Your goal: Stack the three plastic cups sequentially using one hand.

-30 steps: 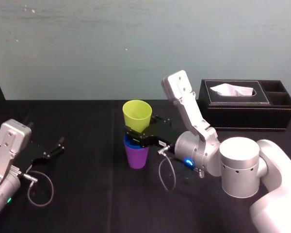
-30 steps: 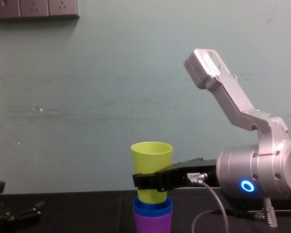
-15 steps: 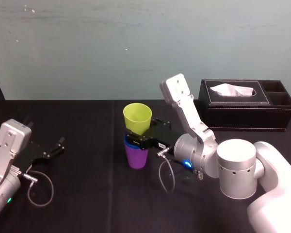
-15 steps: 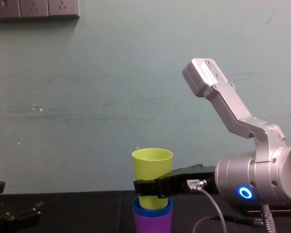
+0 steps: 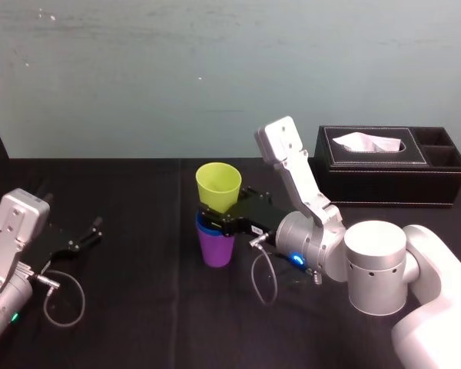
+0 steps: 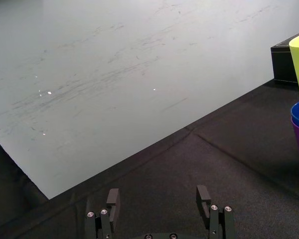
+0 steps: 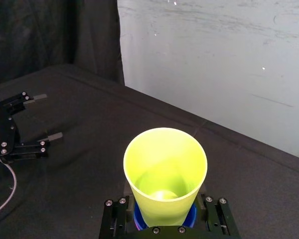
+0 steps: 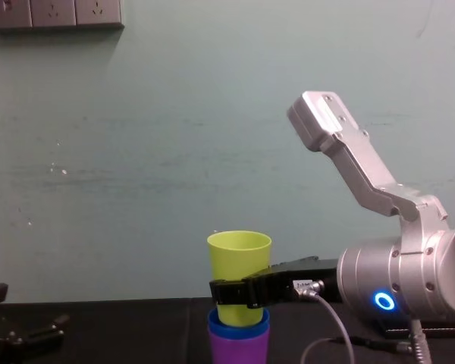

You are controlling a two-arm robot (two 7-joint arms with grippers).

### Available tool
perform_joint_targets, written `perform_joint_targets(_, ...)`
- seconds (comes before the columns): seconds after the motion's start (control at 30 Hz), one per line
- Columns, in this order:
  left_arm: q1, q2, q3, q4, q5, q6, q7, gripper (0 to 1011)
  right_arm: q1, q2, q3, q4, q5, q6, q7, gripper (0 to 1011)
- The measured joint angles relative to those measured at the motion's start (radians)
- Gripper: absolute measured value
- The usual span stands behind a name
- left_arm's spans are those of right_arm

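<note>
The purple cup (image 5: 215, 249) stands upright on the black table with the blue cup (image 5: 205, 227) nested in it. The yellow-green cup (image 5: 218, 184) sits upright with its base down inside the blue cup (image 8: 239, 327), most of its body still above the rim. My right gripper (image 5: 215, 216) reaches in from the right and is shut on the yellow-green cup (image 7: 164, 174), a finger on each side of its lower half. The purple cup (image 8: 239, 350) shows at the bottom of the chest view. My left gripper (image 5: 84, 234) rests parked at the table's left, open and holding nothing.
A black tissue box (image 5: 392, 165) stands at the back right, behind my right arm. A grey cable (image 5: 261, 280) loops on the table below the right wrist. Bare black tabletop (image 5: 138, 200) lies between the cups and the left gripper (image 6: 158, 194).
The right gripper has lowered the yellow-green cup a little deeper into the blue cup over the last second. The left arm has not moved.
</note>
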State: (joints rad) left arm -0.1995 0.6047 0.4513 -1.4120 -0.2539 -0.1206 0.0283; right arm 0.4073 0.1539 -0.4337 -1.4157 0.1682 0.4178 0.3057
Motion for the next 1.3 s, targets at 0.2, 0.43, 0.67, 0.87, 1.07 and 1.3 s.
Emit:
perform_joint_targets(0.2, 0.000, 0.000, 0.000, 0.000, 0.000, 0.000, 0.000, 1000, 0.001, -0.003, -0.001, 0.006, 0.000, -0.003, 0.001, 697)
perform_joint_targets(0.43, 0.000, 0.000, 0.000, 0.000, 0.000, 0.000, 0.000, 1000, 0.005, -0.006, -0.003, 0.023, 0.000, -0.006, 0.003, 697)
perform_joint_targets(0.67, 0.000, 0.000, 0.000, 0.000, 0.000, 0.000, 0.000, 1000, 0.006, -0.008, -0.007, 0.034, -0.002, -0.009, 0.004, 697)
perform_joint_targets(0.87, 0.000, 0.000, 0.000, 0.000, 0.000, 0.000, 0.000, 1000, 0.008, -0.008, -0.008, 0.036, -0.002, -0.010, 0.008, 697)
perform_joint_targets(1.07, 0.000, 0.000, 0.000, 0.000, 0.000, 0.000, 0.000, 1000, 0.008, -0.008, -0.008, 0.035, -0.002, -0.010, 0.007, 728)
perform_joint_targets(1.3, 0.000, 0.000, 0.000, 0.000, 0.000, 0.000, 0.000, 1000, 0.007, -0.008, -0.007, 0.033, -0.002, -0.009, 0.006, 904)
